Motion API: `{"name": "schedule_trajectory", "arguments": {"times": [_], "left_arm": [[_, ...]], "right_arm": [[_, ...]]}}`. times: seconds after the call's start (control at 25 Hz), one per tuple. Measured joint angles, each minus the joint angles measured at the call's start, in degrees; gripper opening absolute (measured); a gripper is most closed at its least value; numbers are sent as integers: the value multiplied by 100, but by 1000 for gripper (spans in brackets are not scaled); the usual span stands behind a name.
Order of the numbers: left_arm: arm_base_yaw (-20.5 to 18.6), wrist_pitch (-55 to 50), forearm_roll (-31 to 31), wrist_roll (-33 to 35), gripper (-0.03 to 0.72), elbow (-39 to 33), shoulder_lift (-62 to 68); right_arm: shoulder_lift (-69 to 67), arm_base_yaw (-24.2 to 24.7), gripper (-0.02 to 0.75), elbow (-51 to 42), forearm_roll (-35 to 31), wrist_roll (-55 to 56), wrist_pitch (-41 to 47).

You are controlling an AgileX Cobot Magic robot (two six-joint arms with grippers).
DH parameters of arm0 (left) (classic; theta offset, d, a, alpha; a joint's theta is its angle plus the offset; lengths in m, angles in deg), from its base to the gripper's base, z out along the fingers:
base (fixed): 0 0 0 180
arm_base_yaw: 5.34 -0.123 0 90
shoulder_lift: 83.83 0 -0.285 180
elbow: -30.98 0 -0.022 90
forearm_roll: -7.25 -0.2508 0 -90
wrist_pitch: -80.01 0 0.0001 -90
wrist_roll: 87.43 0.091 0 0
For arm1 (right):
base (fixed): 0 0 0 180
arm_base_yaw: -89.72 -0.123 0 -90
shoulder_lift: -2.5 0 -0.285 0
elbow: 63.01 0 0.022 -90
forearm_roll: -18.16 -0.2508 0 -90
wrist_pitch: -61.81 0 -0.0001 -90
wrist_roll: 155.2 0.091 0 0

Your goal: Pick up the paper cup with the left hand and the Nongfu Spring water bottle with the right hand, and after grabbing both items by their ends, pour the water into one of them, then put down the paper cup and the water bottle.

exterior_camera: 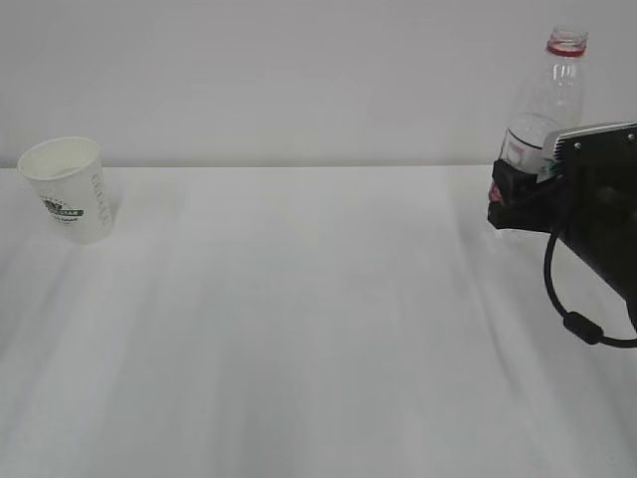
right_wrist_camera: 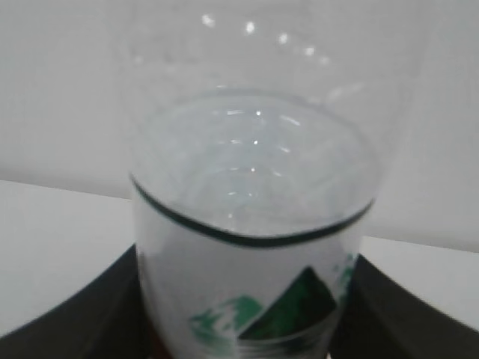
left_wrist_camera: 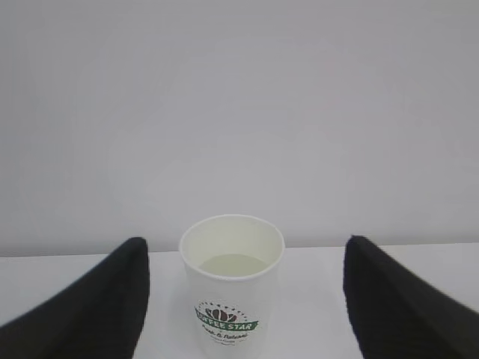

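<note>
The white paper cup (exterior_camera: 65, 189) with its green logo stands upright at the far left of the table. In the left wrist view the paper cup (left_wrist_camera: 232, 288) sits between the two dark fingers (left_wrist_camera: 112, 299) of my left gripper (left_wrist_camera: 245, 250), which is open with a gap on each side. Pale liquid (left_wrist_camera: 233, 264) lies in the cup's bottom. The clear Nongfu Spring water bottle (exterior_camera: 542, 110), uncapped with a red neck ring, is upright at the right. My right gripper (exterior_camera: 510, 194) is shut on its labelled lower part. Water (right_wrist_camera: 254, 172) shows inside the bottle (right_wrist_camera: 247, 247).
The white table (exterior_camera: 299, 329) meets a plain pale wall close behind both objects. My right arm's black body and cable (exterior_camera: 582, 324) hang at the right edge. The left arm is outside the exterior view.
</note>
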Motion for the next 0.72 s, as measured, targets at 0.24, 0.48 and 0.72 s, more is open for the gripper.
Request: {"name": "schedule_trajectory", "arguments": {"times": [0.24,0.48,0.72], "left_arm": [[0,0,-34,9,583,0,0],[0,0,-120,9,582,0,0],[0,0,-167,9,580,0,0]], "right_arm": [[-414,0,449,236,-111,0,-44],[-780,0,449,560,-111,0,-48],[-1114,0,449,858,-111,0,-71]]}}
